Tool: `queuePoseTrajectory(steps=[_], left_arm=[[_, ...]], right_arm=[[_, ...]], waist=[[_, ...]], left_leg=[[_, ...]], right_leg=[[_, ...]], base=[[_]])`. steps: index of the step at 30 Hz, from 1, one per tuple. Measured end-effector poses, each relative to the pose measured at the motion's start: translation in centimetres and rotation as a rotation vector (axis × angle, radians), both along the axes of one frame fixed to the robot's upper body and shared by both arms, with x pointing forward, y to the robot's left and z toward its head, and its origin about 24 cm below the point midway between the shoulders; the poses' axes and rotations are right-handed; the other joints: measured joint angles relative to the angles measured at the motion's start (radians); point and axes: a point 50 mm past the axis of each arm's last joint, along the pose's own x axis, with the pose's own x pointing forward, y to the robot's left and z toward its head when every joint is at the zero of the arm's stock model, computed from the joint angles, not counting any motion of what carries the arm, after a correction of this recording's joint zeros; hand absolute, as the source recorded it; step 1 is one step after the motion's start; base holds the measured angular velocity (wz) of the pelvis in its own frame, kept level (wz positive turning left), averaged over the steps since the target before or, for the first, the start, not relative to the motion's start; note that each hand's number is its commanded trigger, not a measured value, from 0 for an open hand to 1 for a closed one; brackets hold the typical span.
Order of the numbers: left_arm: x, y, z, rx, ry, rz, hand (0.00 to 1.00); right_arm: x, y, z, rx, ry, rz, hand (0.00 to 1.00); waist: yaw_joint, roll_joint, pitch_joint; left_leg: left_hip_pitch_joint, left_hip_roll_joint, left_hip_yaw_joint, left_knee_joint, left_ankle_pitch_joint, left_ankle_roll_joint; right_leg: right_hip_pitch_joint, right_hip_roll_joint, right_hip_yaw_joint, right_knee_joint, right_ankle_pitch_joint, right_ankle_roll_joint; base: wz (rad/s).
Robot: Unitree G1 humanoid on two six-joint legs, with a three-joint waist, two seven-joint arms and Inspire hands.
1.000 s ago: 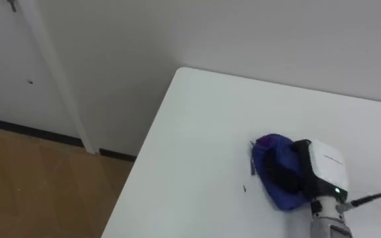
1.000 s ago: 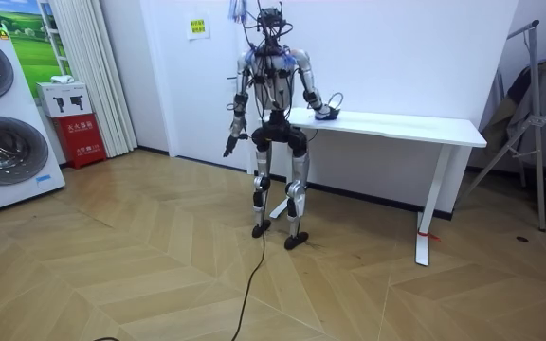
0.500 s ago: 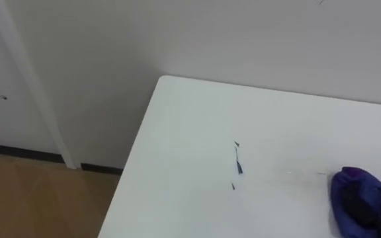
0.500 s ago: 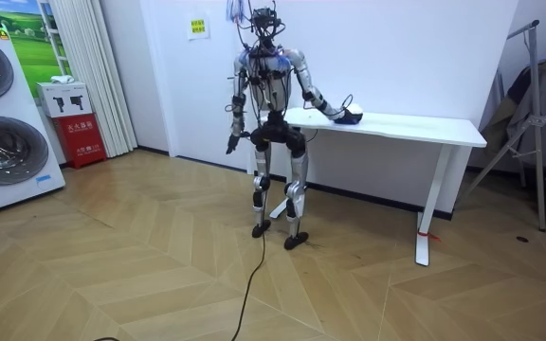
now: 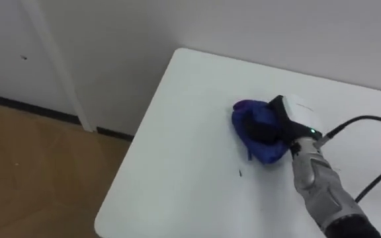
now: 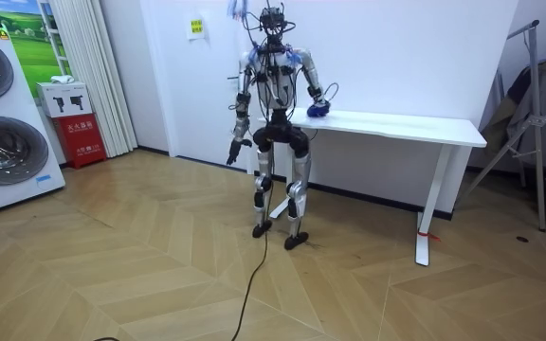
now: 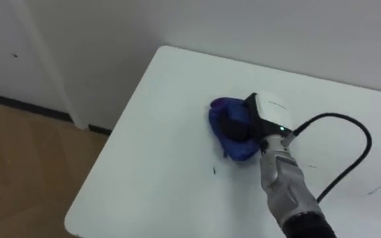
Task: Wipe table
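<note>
Cloth [image 5: 253, 135] first: where is it?

Bunched up, blue, on the white worktop [image 5: 177, 165] near the end corner by the wall, under the right hand [image 5: 284, 122]. The dark fingers [image 5: 264, 132] look curled into it, holding it down against the surface.

And the other hand?

The left hand [image 6: 230, 152] hangs by the hip in the room view, idle. The robot stands at the worktop's end, right arm reaching over it.

So which step is this?

Mid-wipe, I'd say. The cloth is gripped and pressed flat to the top, so this is a stroke rather than a pick-up.

Anything left to clean?

A small dark mark [image 5: 239, 173] lies just beside the cloth, on the side nearer the robot, and the cloth isn't covering it. The corner and the edge strip look bare.

What does the next move need?

Probably a pull of the cloth across that mark, keeping pressure down so it drags rather than skips. It should stop short of the edge so the cloth doesn't slide off, and the grip must hold so the bundle doesn't unroll.
</note>
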Motion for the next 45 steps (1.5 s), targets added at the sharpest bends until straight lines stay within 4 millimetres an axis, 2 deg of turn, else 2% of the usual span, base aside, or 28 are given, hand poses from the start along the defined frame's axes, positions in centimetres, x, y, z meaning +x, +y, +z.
queuePoseTrajectory(steps=[3,7,8,11,12,14,16,17,19,21,22,23,25,26,27,28,29,30,31,32,33,34,36,39,41,42,43,45], left_arm=[[-0.9,0.8,0.2,0.024,0.018,0.027,0.00],[-0.3,3.2,1.0,0.083,-0.037,0.076,0.00],[-0.1,3.5,1.2,0.092,-0.043,0.071,0.00],[1.1,4.8,1.8,0.126,-0.095,0.061,0.00],[1.3,5.0,1.9,0.134,-0.106,0.053,0.00],[2.7,4.8,1.9,0.137,-0.140,0.028,0.00],[4.4,4.6,1.7,0.129,-0.149,-0.042,0.00],[5.0,4.6,1.7,0.126,-0.152,-0.059,0.00],[7.3,4.3,1.7,0.106,-0.170,-0.104,0.00],[9.1,4.1,1.9,0.093,-0.187,-0.147,0.00],[10.0,3.9,2.0,0.080,-0.203,-0.157,0.00],[10.5,3.8,2.1,0.074,-0.214,-0.162,0.00],[10.1,3.9,2.2,0.065,-0.237,-0.145,0.00],[9.5,4.2,2.3,0.073,-0.232,-0.139,0.00],[8.0,4.8,2.3,0.086,-0.202,-0.123,0.00],[5.8,5.1,2.0,0.091,-0.154,-0.090,0.00],[4.8,5.1,1.9,0.091,-0.131,-0.079,0.00],[2.5,5.1,1.8,0.088,-0.086,-0.049,0.00],[-0.2,4.6,1.6,0.079,-0.035,-0.001,0.00],[-1.1,4.4,1.5,0.073,-0.015,0.013,0.00],[-2.0,4.3,1.5,0.059,0.005,0.038,0.00],[-1.9,4.3,1.5,0.056,-0.001,0.047,0.00],[-1.3,4.2,1.4,0.048,-0.026,0.049,0.00],[0.1,3.6,1.1,0.026,-0.076,0.058,0.00],[1.3,3.2,1.0,0.015,-0.101,0.053,0.00],[2.2,2.9,0.9,0.009,-0.112,0.042,0.00],[3.1,2.6,0.9,0.005,-0.128,0.023,0.00],[3.9,2.2,0.8,0.000,-0.136,-0.005,0.00]], right_arm=[[-4.3,-2.8,-2.2,0.050,-0.027,-0.154,1.00],[-10.4,-8.3,-4.1,0.038,0.007,-0.497,1.00],[-11.3,-9.0,-4.3,0.035,0.020,-0.537,1.00],[-14.7,-11.1,-4.8,0.016,0.065,-0.668,1.00],[-15.3,-11.3,-4.9,0.021,0.074,-0.703,1.00],[-14.7,-11.0,-5.1,0.024,0.077,-0.728,1.00],[-12.6,-9.5,-5.3,0.033,0.091,-0.719,1.00],[-11.9,-9.1,-5.3,0.031,0.094,-0.711,1.00],[-7.4,-6.4,-4.5,0.089,0.058,-0.636,1.00],[-2.8,-3.5,-2.6,0.125,0.002,-0.474,1.00],[-0.3,-1.7,-1.0,0.119,-0.044,-0.334,1.00],[0.7,-1.2,-0.3,0.116,-0.066,-0.283,1.00],[2.8,0.0,2.2,0.119,-0.172,-0.167,1.00],[2.9,0.0,2.5,0.118,-0.189,-0.154,1.00],[2.4,-0.5,2.4,0.090,-0.190,-0.147,1.00],[0.7,-2.0,1.2,0.039,-0.144,-0.170,1.00],[-0.6,-3.1,0.4,0.008,-0.107,-0.194,1.00],[-3.6,-5.3,-0.8,0.016,-0.073,-0.277,1.00],[-5.6,-6.9,-1.0,-0.010,-0.078,-0.340,1.00],[-6.4,-7.7,-1.0,-0.019,-0.075,-0.365,1.00],[-7.7,-9.2,-0.8,-0.040,-0.071,-0.403,1.00],[-8.1,-10.2,-0.4,-0.054,-0.072,-0.421,1.00],[-7.3,-10.1,-0.1,-0.045,-0.075,-0.400,1.00],[-5.3,-8.8,0.4,-0.070,-0.066,-0.342,1.00],[-3.4,-6.8,0.9,-0.119,-0.055,-0.245,1.00],[-2.0,-4.8,1.4,-0.140,-0.062,-0.157,1.00],[-0.6,-2.6,1.9,-0.154,-0.077,-0.056,1.00],[0.9,1.0,2.1,-0.147,-0.086,0.074,1.00]], waist=[[-0.042,-0.001,-0.0047],[-0.107,-0.001,-0.0283],[-0.114,-0.002,-0.0289],[-0.119,0.001,-0.0330],[-0.117,0.008,-0.0351],[-0.110,0.020,-0.0341],[-0.064,0.027,-0.0319],[-0.050,0.027,-0.0317],[-0.006,0.024,-0.0288],[0.004,0.007,-0.0142],[0.021,-0.006,-0.0018],[0.028,-0.014,0.0019],[0.056,-0.022,0.0050],[0.052,-0.023,0.0045],[0.038,-0.020,0.0004],[0.022,-0.007,-0.0110],[0.013,-0.006,-0.0144],[-0.018,-0.012,-0.0195],[-0.038,-0.005,-0.0252],[-0.048,-0.003,-0.0247],[-0.074,0.007,-0.0186],[-0.091,0.019,-0.0173],[-0.073,0.041,-0.0153],[-0.022,0.060,-0.0123],[0.007,0.054,-0.0140],[0.024,0.055,-0.0172],[0.031,0.046,-0.0122],[0.047,0.024,-0.0125]], left_leg=[[0.030,-0.013,0.072,0.004,0.002,0.007],[0.053,-0.008,0.167,0.034,-0.028,0.055],[0.056,-0.006,0.176,0.038,-0.032,0.060],[0.038,0.021,0.218,0.076,-0.079,0.078],[0.023,0.038,0.237,0.117,-0.102,0.080],[-0.001,0.073,0.246,0.174,-0.129,0.073],[-0.046,0.129,0.255,0.244,-0.154,0.049],[-0.064,0.145,0.249,0.265,-0.160,0.042],[-0.160,0.204,0.203,0.364,-0.185,0.011],[-0.223,0.227,0.169,0.412,-0.190,-0.020],[-0.251,0.242,0.162,0.426,-0.178,-0.039],[-0.262,0.250,0.159,0.428,-0.171,-0.051],[-0.300,0.295,0.124,0.415,-0.134,-0.116],[-0.302,0.305,0.108,0.404,-0.123,-0.135],[-0.304,0.323,0.080,0.385,-0.103,-0.172],[-0.293,0.344,0.037,0.340,-0.070,-0.209],[-0.282,0.353,0.032,0.309,-0.042,-0.208],[-0.270,0.353,0.072,0.273,0.004,-0.170],[-0.249,0.328,0.114,0.287,0.006,-0.155],[-0.242,0.306,0.124,0.302,-0.001,-0.144],[-0.233,0.252,0.131,0.323,-0.023,-0.118],[-0.216,0.208,0.140,0.327,-0.046,-0.101],[-0.158,0.185,0.169,0.279,-0.053,-0.099],[-0.062,0.169,0.179,0.162,-0.047,-0.112],[-0.035,0.165,0.204,0.107,-0.038,-0.131],[-0.029,0.162,0.219,0.080,-0.031,-0.132],[-0.024,0.158,0.223,0.064,-0.026,-0.130],[-0.022,0.154,0.222,0.053,-0.024,-0.129]], right_leg=[[0.034,-0.037,-0.006,0.039,-0.027,0.030],[0.015,-0.080,-0.023,0.184,-0.042,0.043],[0.010,-0.085,-0.022,0.205,-0.042,0.043],[-0.051,-0.124,-0.010,0.346,-0.045,0.047],[-0.071,-0.161,-0.013,0.398,-0.057,0.047],[-0.078,-0.219,-0.009,0.441,-0.057,0.047],[-0.096,-0.256,0.056,0.408,-0.053,0.054],[-0.106,-0.255,0.073,0.384,-0.053,0.055],[-0.127,-0.244,0.107,0.284,-0.046,0.066],[-0.144,-0.250,0.107,0.251,-0.034,0.072],[-0.147,-0.245,0.112,0.222,-0.019,0.073],[-0.148,-0.241,0.112,0.205,-0.007,0.074],[-0.150,-0.187,0.079,0.126,0.026,0.065],[-0.147,-0.165,0.059,0.107,0.033,0.064],[-0.137,-0.133,-0.005,0.112,0.025,0.100],[-0.129,-0.101,-0.039,0.145,-0.025,0.117],[-0.124,-0.090,-0.060,0.161,-0.043,0.101],[-0.113,-0.090,-0.092,0.177,-0.081,0.088],[-0.099,-0.093,-0.100,0.176,-0.096,0.081],[-0.086,-0.095,-0.108,0.171,-0.097,0.078],[-0.055,-0.101,-0.131,0.148,-0.097,0.076],[-0.036,-0.097,-0.140,0.131,-0.100,0.072],[-0.030,-0.086,-0.107,0.122,-0.102,0.065],[-0.047,-0.078,-0.018,0.125,-0.098,0.062],[-0.080,-0.073,0.035,0.129,-0.086,0.060],[-0.091,-0.067,0.059,0.122,-0.068,0.060],[-0.095,-0.067,0.069,0.118,-0.059,0.060],[-0.097,-0.067,0.072,0.114,-0.055,0.061]], base=[[0.55],[0.21],[-0.11],[-0.31],[-0.38],[-0.38],[-0.54],[-0.58],[-0.52],[-0.22],[-0.09],[0.00],[0.16],[0.44],[0.62],[0.73],[0.87],[0.72],[0.55],[0.37],[0.44],[0.35],[-0.39],[-0.82],[-0.86],[-0.59],[-0.40],[-0.02]])
